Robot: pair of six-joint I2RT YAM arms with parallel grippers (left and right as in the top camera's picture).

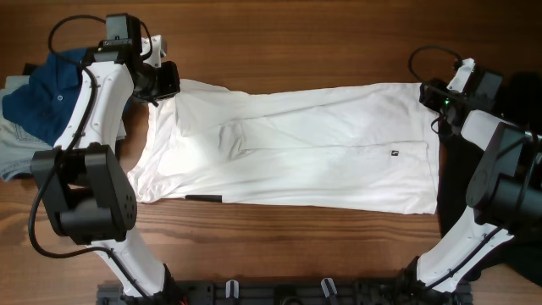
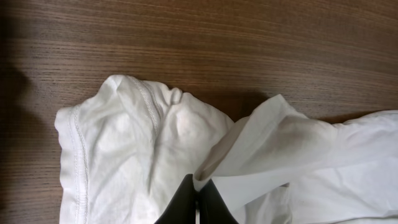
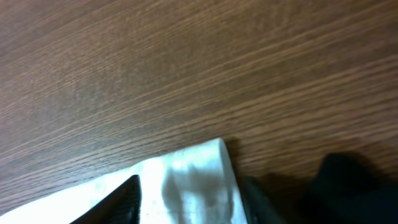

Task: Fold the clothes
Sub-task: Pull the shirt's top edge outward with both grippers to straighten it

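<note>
The white short-sleeved shirt [image 1: 296, 144] lies spread lengthwise across the wooden table, with a tiny dark logo mark [image 1: 394, 153] near its right end and a black bar [image 1: 203, 198] at the lower left edge. At the shirt's far left corner my left gripper [image 1: 167, 87] is shut on a lifted fold of the white fabric [image 2: 261, 149], pinched between the dark fingertips [image 2: 186, 199]. My right gripper [image 1: 434, 95] is at the far right corner. Its jaws stand open on either side of the flat cloth corner [image 3: 193, 174], holding nothing.
A dark blue polo shirt [image 1: 47, 89] lies on a grey garment [image 1: 13, 148] at the left edge. A black garment heap [image 1: 517, 93] sits at the right edge, close beside the right gripper, and shows as a dark mass [image 3: 348, 186] in the right wrist view.
</note>
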